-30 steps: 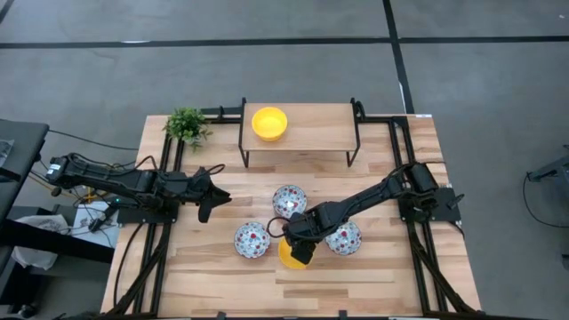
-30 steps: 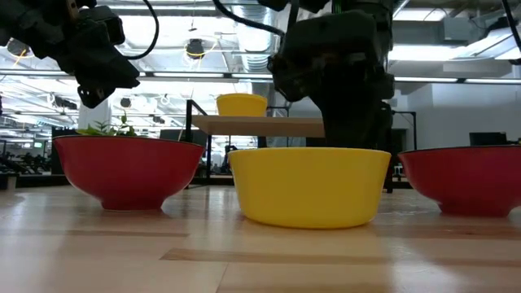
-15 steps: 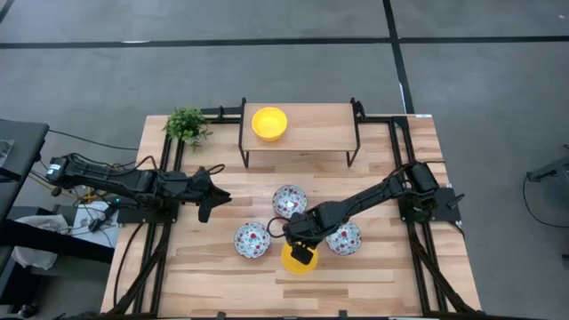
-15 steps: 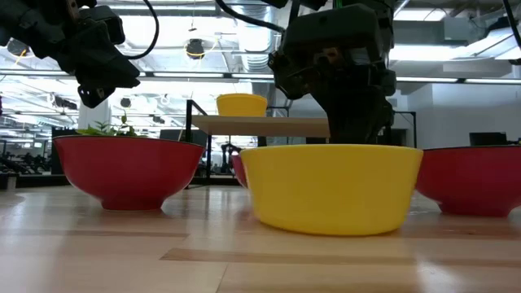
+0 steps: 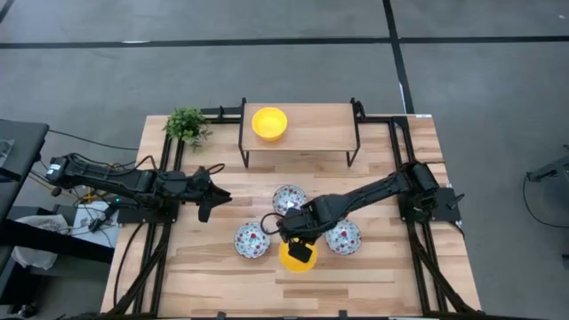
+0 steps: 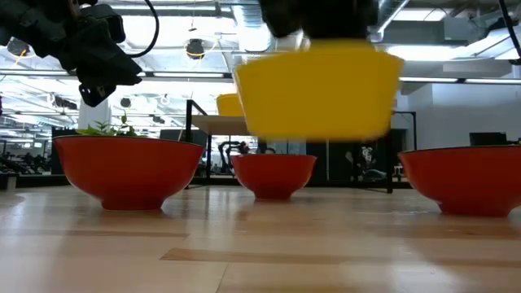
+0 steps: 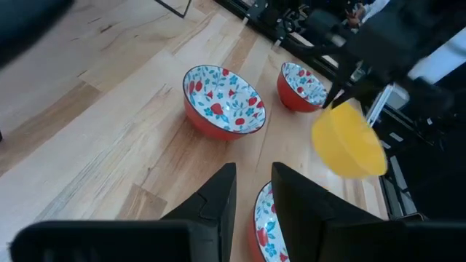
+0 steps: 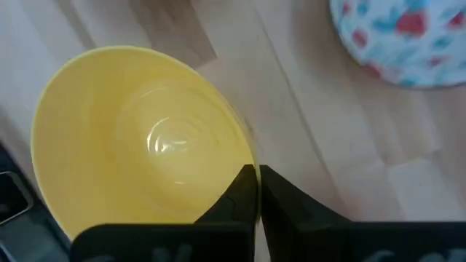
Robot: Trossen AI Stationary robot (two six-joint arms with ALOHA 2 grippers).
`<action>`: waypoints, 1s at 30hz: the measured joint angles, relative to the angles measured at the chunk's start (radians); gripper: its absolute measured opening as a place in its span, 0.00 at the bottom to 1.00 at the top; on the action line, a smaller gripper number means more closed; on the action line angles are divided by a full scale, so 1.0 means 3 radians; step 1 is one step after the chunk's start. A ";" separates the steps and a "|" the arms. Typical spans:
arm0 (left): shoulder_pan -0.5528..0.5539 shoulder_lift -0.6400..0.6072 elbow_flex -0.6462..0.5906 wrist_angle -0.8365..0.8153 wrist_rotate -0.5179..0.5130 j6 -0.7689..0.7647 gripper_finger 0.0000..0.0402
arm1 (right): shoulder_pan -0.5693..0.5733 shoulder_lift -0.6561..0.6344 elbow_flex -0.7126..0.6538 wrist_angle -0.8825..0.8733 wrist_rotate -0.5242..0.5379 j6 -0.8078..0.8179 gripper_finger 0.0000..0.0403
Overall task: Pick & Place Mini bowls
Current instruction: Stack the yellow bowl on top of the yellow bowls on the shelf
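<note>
My right gripper (image 5: pixel 300 250) is shut on a plain yellow mini bowl (image 5: pixel 296 259), which hangs above the table (image 6: pixel 317 89) near its front middle. Three white floral mini bowls with red outsides rest on their bases on the table around it (image 5: pixel 289 199), (image 5: pixel 252 240), (image 5: pixel 343 237). Another yellow mini bowl (image 5: pixel 269 123) stands on the wooden shelf (image 5: pixel 311 129) at the back. My left gripper (image 5: pixel 206 193) hovers open over the table's left part, with nothing between its fingers (image 7: pixel 251 196). My right gripper pinches the yellow bowl's rim (image 8: pixel 244 161) on the side toward the shelf, one finger (image 8: pixel 237 195) inside the bowl and the other outside. The fingers come from above, pointing down. The bowl hangs upright, mouth up, lifted clear of the table.
A small green plant (image 5: pixel 187 124) stands at the far left corner. The shelf's black legs (image 5: pixel 244 147) and black rails along both table sides (image 5: pixel 404 178) border the work area. Bare wood lies along the near edge (image 5: pixel 356 284).
My right gripper has drawn the yellow bowl a little toward the table's near edge along the wood, then gone up with it. The bowl, which stood on the table, now hangs clear above it, still mouth up.
</note>
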 joint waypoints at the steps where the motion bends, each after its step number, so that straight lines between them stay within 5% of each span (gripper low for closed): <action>1: 0.0000 0.0000 0.0000 0.0001 0.0000 -0.0001 0.22 | -0.0011 0.0000 0.0108 -0.0089 0.0017 -0.0030 0.00; 17: 0.0000 0.0000 0.0000 0.0132 0.0001 -0.0040 0.22 | -0.0464 -0.0001 0.1639 -0.0665 0.0297 -0.1085 0.00; 30: 0.0001 0.0000 0.0001 0.0467 0.0001 -0.0040 0.22 | -0.1043 -0.0013 0.2080 -0.0415 0.0660 -0.2076 0.00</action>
